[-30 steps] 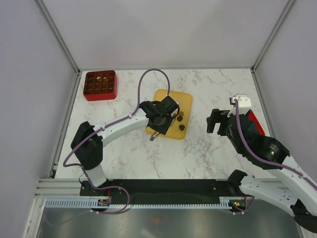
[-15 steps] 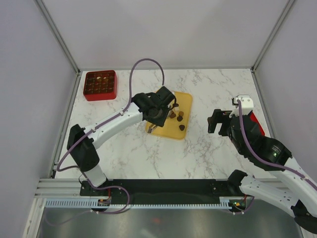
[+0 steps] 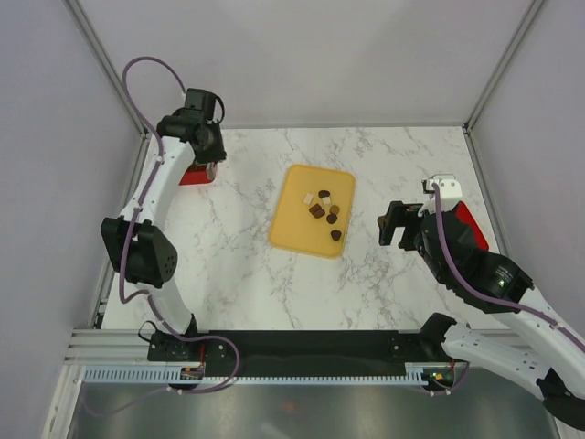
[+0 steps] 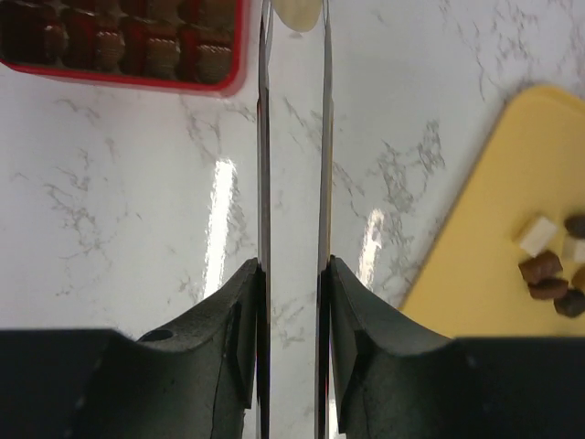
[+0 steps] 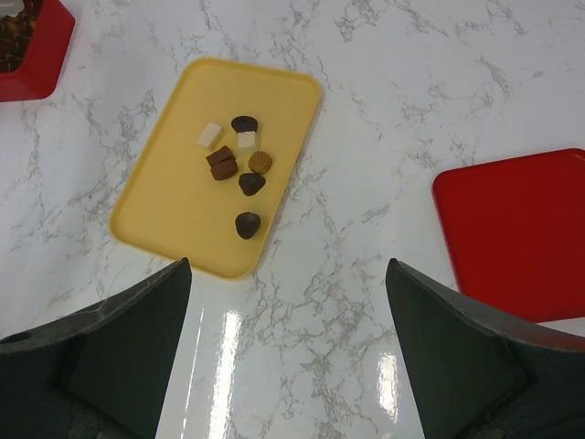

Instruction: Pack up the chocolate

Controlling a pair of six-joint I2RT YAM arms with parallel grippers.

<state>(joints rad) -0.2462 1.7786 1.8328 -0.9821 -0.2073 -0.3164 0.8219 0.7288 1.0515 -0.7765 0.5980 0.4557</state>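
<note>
The left gripper (image 4: 294, 13) has swung away from the yellow tray (image 3: 291, 233) to the red grid box (image 4: 119, 55) in the far left corner; its thin jaws pinch a cream-white chocolate (image 4: 298, 9), cropped by the frame's top edge, just beside the box's rim; the right gripper (image 5: 288, 274) has not moved, jaws spread wide; eight chocolates (image 5: 239, 165) now lie uncovered on the tray; from above, the arm hides most of the box; a flat red lid (image 5: 512, 229) lies to the right of the tray.

Marble table (image 3: 384, 165) holds yellow tray (image 3: 291, 229), red box (image 5: 41, 59), red lid (image 5: 516, 229).
</note>
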